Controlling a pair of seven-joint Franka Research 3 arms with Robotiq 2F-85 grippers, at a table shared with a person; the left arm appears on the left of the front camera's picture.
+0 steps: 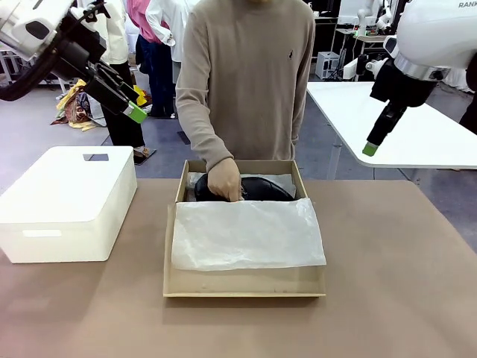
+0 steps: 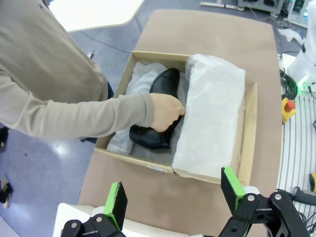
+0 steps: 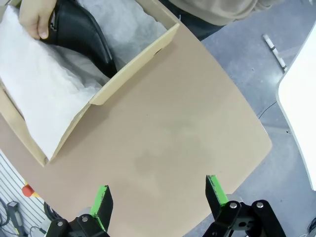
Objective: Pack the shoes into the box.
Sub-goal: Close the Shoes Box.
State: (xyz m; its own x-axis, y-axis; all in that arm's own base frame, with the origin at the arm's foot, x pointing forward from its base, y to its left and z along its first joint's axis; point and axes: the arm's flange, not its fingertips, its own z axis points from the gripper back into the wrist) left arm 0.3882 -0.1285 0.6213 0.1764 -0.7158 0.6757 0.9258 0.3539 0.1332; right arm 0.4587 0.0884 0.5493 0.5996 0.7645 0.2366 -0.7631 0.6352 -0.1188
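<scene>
A glossy black shoe [image 1: 262,189] lies in the far end of the box [image 1: 242,288], on white tissue paper [image 1: 246,235] that also covers most of the rest of the inside. Whether a second shoe lies under or beside it I cannot tell. The person's hand [image 1: 223,181] is closed over the shoe's upper, the beige sleeve [image 1: 195,112] reaching down into the box from the far side of the desk [image 1: 387,283]. The box sits open on the brown desk, roughly midway between the two arms and below both sets of jaws. The left gripper [image 1: 134,106] hangs high in the air, well apart from the box; in the left wrist view its jaws are spread wide with nothing between them, and the box [image 2: 148,165] lies beyond and below its green pads [image 2: 117,202], the shoe [image 2: 165,84] and the hand [image 2: 165,112] straight ahead of the gap. The right gripper [image 1: 370,149] is also raised clear of the desk, off to the box's other side. In the right wrist view its jaws are spread and empty, bare desk [image 3: 163,138] lies directly beyond them, and the box corner [image 3: 138,64] with the shoe [image 3: 81,34] sits farther off, toward that view's upper left. A white plastic bin [image 1: 67,201] stands on the desk beneath the left jaws, just beside the box.
</scene>
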